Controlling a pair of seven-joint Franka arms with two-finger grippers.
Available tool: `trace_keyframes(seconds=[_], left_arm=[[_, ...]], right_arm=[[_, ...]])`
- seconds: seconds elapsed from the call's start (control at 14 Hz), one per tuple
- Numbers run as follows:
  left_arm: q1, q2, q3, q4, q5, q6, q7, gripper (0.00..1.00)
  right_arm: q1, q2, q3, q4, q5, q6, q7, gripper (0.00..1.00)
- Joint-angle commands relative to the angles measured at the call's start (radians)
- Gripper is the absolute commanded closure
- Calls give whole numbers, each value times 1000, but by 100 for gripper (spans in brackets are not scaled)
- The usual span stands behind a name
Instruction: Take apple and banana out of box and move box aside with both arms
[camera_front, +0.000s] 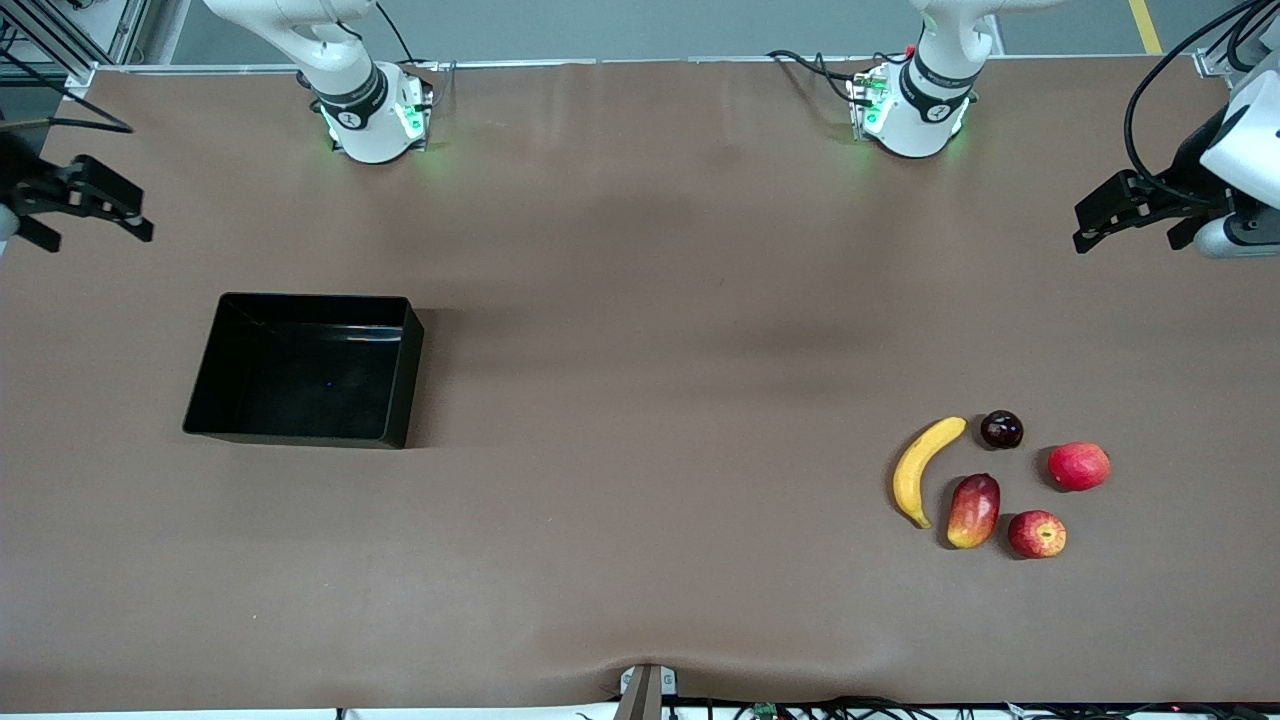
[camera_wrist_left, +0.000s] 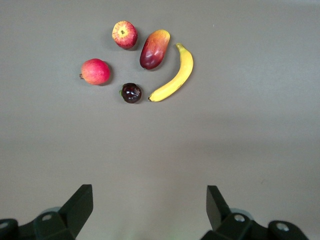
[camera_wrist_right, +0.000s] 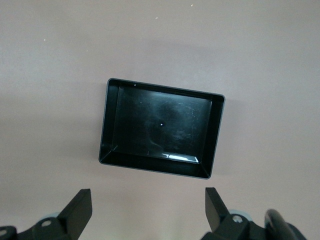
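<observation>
The yellow banana (camera_front: 925, 470) (camera_wrist_left: 175, 75) and the speckled red apple (camera_front: 1037, 534) (camera_wrist_left: 124, 34) lie among a cluster of fruit on the brown table toward the left arm's end. The apple is the piece nearest the front camera. The black box (camera_front: 402, 372) (camera_wrist_right: 216, 131) sits empty toward the right arm's end. My left gripper (camera_front: 1080, 228) (camera_wrist_left: 150, 196) hangs open and empty above the table at the left arm's end, well clear of the fruit. My right gripper (camera_front: 98, 238) (camera_wrist_right: 148, 198) hangs open and empty at the right arm's end, with the box below its view.
In the same cluster lie a red-yellow mango (camera_front: 973, 510) (camera_wrist_left: 154, 48), a dark plum (camera_front: 1001, 429) (camera_wrist_left: 131, 93) and another round red fruit (camera_front: 1079, 466) (camera_wrist_left: 95, 71). Both arm bases (camera_front: 375, 115) stand along the table edge farthest from the front camera.
</observation>
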Motion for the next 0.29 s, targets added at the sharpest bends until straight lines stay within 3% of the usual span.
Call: trace_keyframes(seconds=[0.0, 0.21], left_arm=[[2, 5, -4, 16, 0, -17, 14, 0], [2, 3, -4, 16, -3, -17, 14, 0]], right_arm=[[-9, 24, 9, 37, -11, -14, -14, 0], [-7, 24, 9, 37, -6, -14, -14, 0]])
